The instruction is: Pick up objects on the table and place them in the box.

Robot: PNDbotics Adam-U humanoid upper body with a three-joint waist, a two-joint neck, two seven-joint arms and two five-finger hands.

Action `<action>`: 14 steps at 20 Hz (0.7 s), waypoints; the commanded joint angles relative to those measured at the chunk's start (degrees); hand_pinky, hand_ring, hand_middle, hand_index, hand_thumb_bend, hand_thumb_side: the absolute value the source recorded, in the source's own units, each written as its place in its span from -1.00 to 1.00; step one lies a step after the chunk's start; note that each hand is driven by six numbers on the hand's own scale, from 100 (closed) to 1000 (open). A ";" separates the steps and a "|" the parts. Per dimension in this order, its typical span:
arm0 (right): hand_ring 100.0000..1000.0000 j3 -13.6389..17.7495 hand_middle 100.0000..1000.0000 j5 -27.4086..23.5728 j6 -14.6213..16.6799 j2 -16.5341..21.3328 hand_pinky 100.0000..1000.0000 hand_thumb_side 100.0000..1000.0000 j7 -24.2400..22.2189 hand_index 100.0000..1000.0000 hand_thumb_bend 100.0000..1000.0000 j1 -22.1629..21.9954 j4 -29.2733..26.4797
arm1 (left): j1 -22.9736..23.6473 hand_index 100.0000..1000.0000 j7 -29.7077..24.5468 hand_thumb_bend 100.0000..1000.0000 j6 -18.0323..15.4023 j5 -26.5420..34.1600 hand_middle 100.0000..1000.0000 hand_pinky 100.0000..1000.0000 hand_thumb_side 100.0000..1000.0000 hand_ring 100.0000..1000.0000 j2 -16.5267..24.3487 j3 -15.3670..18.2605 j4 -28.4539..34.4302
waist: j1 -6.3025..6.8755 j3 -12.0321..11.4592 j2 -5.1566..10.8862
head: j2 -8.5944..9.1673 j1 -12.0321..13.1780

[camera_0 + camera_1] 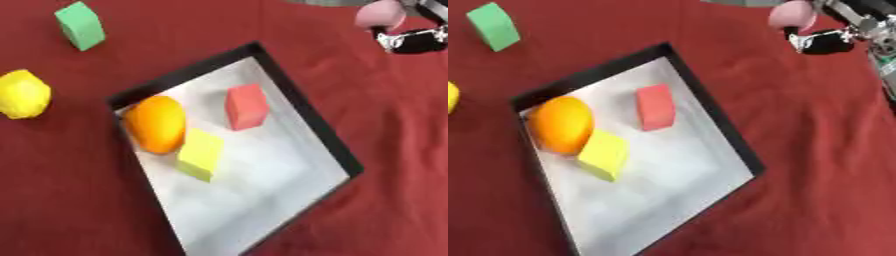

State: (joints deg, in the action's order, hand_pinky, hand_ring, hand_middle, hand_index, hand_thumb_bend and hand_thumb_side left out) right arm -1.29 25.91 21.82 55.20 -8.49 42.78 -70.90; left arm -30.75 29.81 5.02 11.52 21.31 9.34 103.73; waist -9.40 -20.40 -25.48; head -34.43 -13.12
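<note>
A black-rimmed box (308, 116) with a white floor lies askew in the middle of the red cloth. Inside it are an orange round fruit (156, 124), a red block (247, 106) and a yellow-green block (201, 153). Outside it, a green block (80, 25) stands at the far left and a yellow lumpy object (22, 94) sits at the left edge. My right hand (831, 41) comes in at the upper right, beyond the box's far corner, its fingers curled against a pink rounded object (792, 15). No left hand shows.
Red cloth covers the whole table, with bare stretches to the right of the box and along its near left side. A grey shape (325, 2) shows at the top edge beside the pink object.
</note>
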 commanded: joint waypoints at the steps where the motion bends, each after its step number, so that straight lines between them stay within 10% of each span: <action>1: 0.41 -0.52 0.16 -2.55 -0.13 3.80 0.60 -0.90 -0.92 0.38 -0.94 0.09 -5.70 | 0.32 0.43 -0.08 -0.56 -0.02 -0.30 0.30 0.22 0.21 0.72 1.95 0.37 0.56 | 0.85 0.69 2.72 | -0.93 0.74; 11: 0.36 -7.93 0.14 -12.89 -3.88 3.00 0.55 -0.81 -6.77 0.36 -0.68 0.16 -40.29 | 3.66 0.43 2.26 -0.54 -0.32 -1.06 0.30 0.23 0.19 0.72 2.30 2.22 -0.10 | 2.55 4.15 6.48 | -3.85 2.23; 14: 0.36 -11.80 0.13 -13.27 -0.09 1.09 0.53 -0.66 -10.22 0.34 -0.68 1.92 -43.29 | 3.85 0.43 2.22 -0.54 -0.32 -1.28 0.30 0.23 0.19 0.72 2.29 2.13 -0.06 | 2.59 4.34 7.18 | -4.00 2.16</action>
State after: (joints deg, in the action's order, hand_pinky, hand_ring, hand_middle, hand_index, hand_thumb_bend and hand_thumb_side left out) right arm -12.47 13.30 20.78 55.72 -17.61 43.88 -111.75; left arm -26.61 31.82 4.78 10.63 21.81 10.82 103.01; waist -7.39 -16.14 -19.56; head -38.24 -11.13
